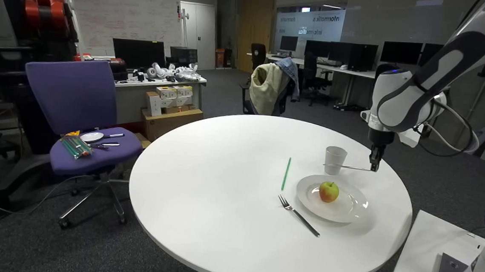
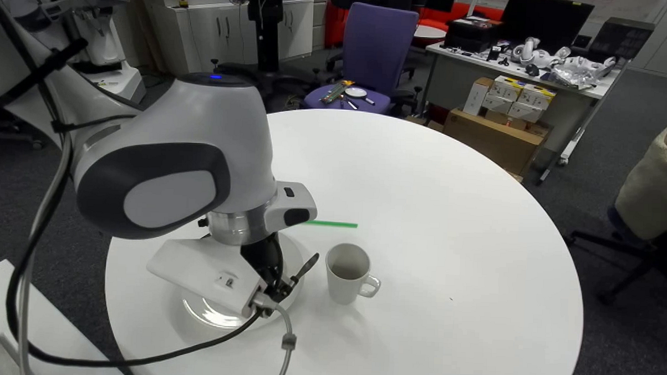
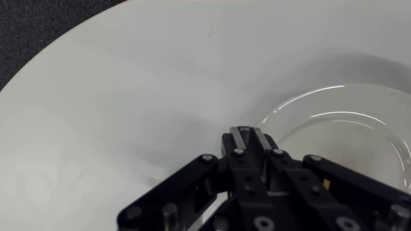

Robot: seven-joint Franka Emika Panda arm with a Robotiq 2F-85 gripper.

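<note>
Utensil (image 2: 307,266) (thin, metallic) | long axis roughly level | tip inward over table (image 1: 222,185) | tool (image 3: 246,138) pinching it

"informatics" repeated on glass panel (image 1: 310,25), illegible handwriting on whiteboard (image 1: 127,8)

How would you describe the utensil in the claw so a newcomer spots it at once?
Start at the round white table, then find the white mug standing on it. Near the mug hangs the claw, closed on a slim utensil. Unlike the fork lying on the table, this utensil is held in the air.
</note>
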